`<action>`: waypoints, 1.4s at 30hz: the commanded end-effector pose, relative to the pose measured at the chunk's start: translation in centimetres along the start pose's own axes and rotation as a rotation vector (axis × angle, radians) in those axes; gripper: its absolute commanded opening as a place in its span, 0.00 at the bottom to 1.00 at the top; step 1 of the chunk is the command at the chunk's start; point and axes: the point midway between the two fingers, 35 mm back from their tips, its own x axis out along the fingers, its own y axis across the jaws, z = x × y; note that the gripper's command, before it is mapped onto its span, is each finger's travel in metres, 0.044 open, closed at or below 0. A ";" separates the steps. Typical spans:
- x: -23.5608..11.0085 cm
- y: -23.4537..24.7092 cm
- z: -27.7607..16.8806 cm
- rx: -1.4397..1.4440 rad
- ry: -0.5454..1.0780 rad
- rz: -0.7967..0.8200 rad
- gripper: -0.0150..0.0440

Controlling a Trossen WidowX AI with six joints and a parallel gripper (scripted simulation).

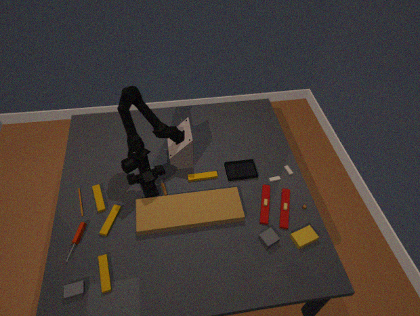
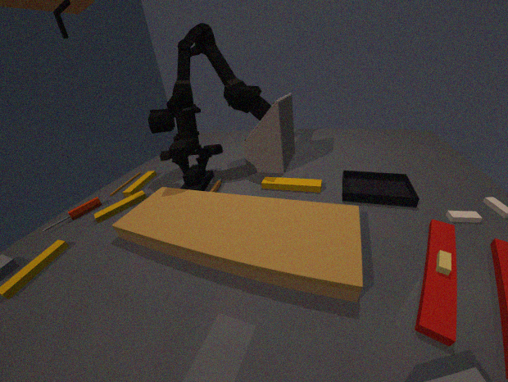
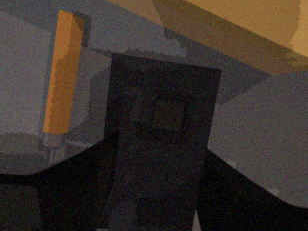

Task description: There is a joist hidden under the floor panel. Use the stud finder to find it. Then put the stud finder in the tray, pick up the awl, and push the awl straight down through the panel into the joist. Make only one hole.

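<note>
I have the gripper (image 1: 150,190) down at the table (image 1: 210,271), clenched on the stud finder (image 3: 160,134), a dark rectangular block that fills the middle of my wrist view with the black fingers pressing in from both sides. In the top view the arm's shadow makes that spot hard to read.

The stud finder sits just off the floor panel (image 1: 190,210), at its 10 o'clock corner as the top view shows it. The panel is a tan slab lying flat near the table's middle.

Right beside the stud finder, at its 9 o'clock in the wrist view, lies a short orange stick (image 3: 62,74); I take it for the awl's handle, but I can't confirm the tip.

The tray (image 1: 240,169), black and shallow, lies at about 1 o'clock from the panel, well apart from the gripper. A yellow bar (image 1: 202,175) lies between the two.

At the panel's 3 o'clock lie two red strips (image 1: 264,209), side by side. At its 9 o'clock lie further yellow bars (image 1: 110,220) and a red-handled screwdriver (image 1: 78,234).
</note>
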 end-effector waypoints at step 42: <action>-9.4 -2.9 8.0 0.092 -0.002 -0.018 0.25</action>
